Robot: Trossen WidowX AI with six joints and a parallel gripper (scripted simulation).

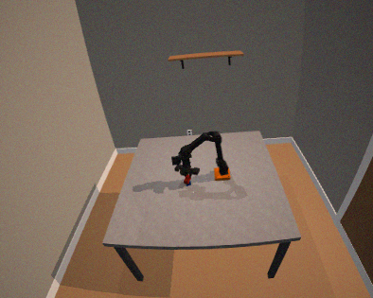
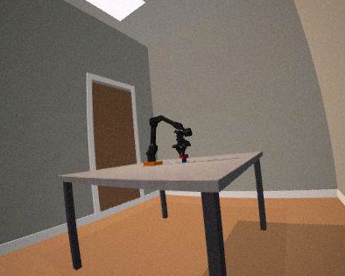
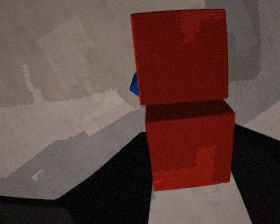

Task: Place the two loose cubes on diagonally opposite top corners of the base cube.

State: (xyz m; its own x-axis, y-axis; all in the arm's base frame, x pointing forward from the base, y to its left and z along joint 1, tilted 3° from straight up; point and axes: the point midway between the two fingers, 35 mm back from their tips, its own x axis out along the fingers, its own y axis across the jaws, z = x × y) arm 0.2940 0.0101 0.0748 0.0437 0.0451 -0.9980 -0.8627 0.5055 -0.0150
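Observation:
My gripper is shut on a red cube, which looks about level in the wrist view. The other red cube rests on top of the blue base cube. The two red cubes sit close side by side; in the wrist view their edges overlap, so I cannot tell whether they touch. In the exterior view they merge into one red patch just above the blue cube. Most of the blue cube is hidden in the wrist view, and I cannot tell whether the held cube rests on it.
The arm's orange base stands on the grey table, beside the cubes. The arm arches over from it. A wooden shelf is on the wall, well beyond the table.

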